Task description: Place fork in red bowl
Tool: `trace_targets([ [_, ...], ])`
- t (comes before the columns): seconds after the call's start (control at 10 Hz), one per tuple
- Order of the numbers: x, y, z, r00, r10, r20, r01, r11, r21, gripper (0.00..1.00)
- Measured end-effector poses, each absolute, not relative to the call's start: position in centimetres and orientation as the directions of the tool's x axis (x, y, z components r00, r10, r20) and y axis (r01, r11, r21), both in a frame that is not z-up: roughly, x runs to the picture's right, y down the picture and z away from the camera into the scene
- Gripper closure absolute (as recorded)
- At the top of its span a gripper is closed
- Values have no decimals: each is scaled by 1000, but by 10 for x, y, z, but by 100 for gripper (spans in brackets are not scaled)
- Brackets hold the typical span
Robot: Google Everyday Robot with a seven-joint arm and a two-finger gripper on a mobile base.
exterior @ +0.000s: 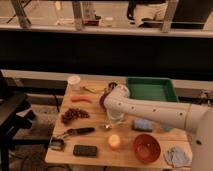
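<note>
1. Judged to be at the pick-up step: rising with the gripper point(115, 118) from the middle of the table point(95, 161), pincer closed, at the tip of the white arm point(160, 112) that comes in from the right.
2. Cannot tell whether it is pinching the fork point(107, 127) or only closed beside it. Visible merely as a slim pale glint on the wood, just near-left of the gripper.
3. Not yet delivered: nothing fork-like seen inside the red bowl point(147, 148), standing at the near right of the table, well apart from the gripper.
4. Calls next for checking the hold, lifting clear of the wood, carrying near and right between the orange fruit point(114, 142) and the blue pad point(142, 124), then letting go above the bowl's hollow.
5. Likely to handle awkwardly: thin, flat metal, easy to pinch badly and let swing or slip.
6. Counted among the task's things: one fork, one red bowl, one gripper.
7. Counted elsewhere:
   - one dark purple bowl point(106, 98), half hidden behind the arm
   - one green tray point(149, 90), far right
   - one white cup point(74, 82), far left
   - one black-handled utensil point(80, 131), near left
   - one orange fruit
   - one blue pad
</note>
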State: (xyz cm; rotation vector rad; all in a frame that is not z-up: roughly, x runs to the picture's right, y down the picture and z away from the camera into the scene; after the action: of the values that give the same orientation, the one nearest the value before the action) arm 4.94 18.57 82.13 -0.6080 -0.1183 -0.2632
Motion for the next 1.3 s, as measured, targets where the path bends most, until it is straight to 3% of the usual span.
trace_targets([
  [1.0, 64, 124, 719, 958, -174, 229, 255, 882, -395, 100],
  [1.3, 88, 117, 701, 966, -140, 216, 214, 902, -374, 94],
])
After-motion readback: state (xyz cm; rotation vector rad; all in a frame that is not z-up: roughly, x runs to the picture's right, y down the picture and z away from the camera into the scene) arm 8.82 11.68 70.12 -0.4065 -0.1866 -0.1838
